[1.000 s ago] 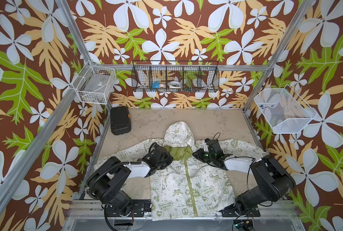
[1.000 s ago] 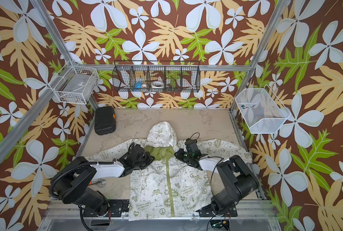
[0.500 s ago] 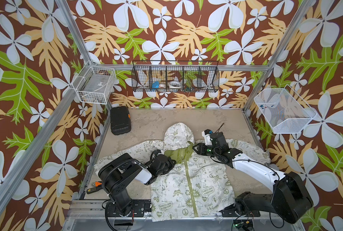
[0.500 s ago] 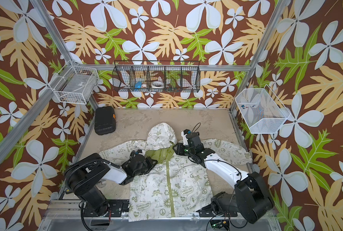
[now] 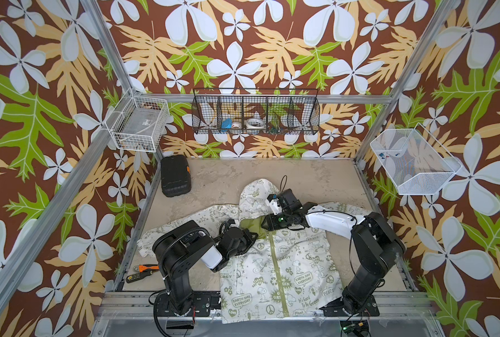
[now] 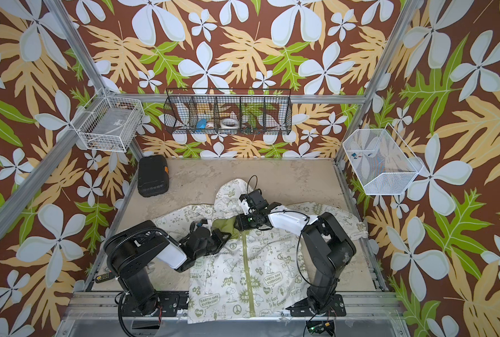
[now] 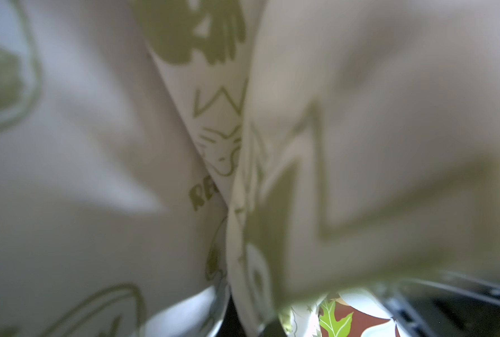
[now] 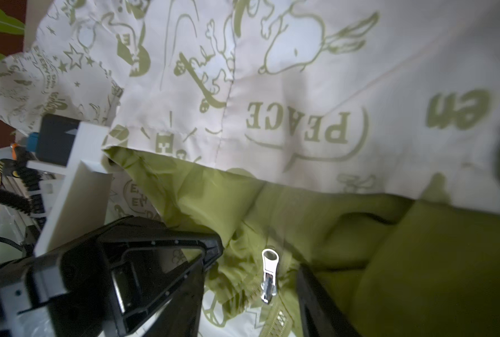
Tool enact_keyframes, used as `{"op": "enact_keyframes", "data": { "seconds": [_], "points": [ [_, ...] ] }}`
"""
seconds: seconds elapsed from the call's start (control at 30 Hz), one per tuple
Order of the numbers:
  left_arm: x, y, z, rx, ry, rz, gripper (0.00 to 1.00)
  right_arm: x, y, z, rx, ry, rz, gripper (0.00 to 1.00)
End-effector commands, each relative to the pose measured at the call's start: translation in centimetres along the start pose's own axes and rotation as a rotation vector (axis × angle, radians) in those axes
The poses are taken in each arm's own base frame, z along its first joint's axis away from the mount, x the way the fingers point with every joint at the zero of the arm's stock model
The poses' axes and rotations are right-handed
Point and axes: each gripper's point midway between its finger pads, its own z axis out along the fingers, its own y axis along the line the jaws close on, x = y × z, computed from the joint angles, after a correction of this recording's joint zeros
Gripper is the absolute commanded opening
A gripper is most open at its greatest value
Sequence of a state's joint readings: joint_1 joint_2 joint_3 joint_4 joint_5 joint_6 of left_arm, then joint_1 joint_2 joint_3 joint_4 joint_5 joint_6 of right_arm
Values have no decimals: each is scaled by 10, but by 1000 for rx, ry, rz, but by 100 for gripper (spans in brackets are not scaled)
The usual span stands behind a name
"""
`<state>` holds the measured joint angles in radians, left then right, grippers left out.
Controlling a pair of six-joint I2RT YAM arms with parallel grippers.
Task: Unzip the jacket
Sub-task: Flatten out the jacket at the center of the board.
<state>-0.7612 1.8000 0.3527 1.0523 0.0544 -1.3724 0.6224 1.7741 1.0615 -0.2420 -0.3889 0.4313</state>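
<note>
Here the jacket (image 5: 295, 262) lies front-up on the tabletop (image 5: 228, 178), left tool (image 5: 251, 236) pinching its collar, right tool (image 8: 259, 259) spread astride the silver zipper pull (image 8: 269, 264) at the neck

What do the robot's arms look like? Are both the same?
They match: chunky black joints with a smooth white shell on each forearm. The left arm has a ribbed black hose looping over its shoulder. The right arm has thin black cables along its white part and a tiny green light near the wrist. Its fingers are black, angular, hollow frames.
</note>
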Motion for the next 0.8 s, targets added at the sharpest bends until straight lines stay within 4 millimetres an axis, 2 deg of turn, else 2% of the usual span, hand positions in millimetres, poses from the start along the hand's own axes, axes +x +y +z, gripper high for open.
{"op": "enact_keyframes", "data": {
  "seconds": [0.0,0.23,0.5,0.63,0.77],
  "points": [
    [6,16,1,-54,27,-28,0,4,-11,8,52,28,-10,48],
    [5,18,1,-64,21,-32,0,7,-20,18,104,60,-23,39],
    [5,23,1,-80,19,-35,0,18,-16,30,95,96,-47,26],
    [4,24,0,-89,15,-31,0,23,-13,34,109,114,-67,26],
    [4,25,0,-98,12,-26,0,28,-11,36,117,132,-88,33]
  ]
}}
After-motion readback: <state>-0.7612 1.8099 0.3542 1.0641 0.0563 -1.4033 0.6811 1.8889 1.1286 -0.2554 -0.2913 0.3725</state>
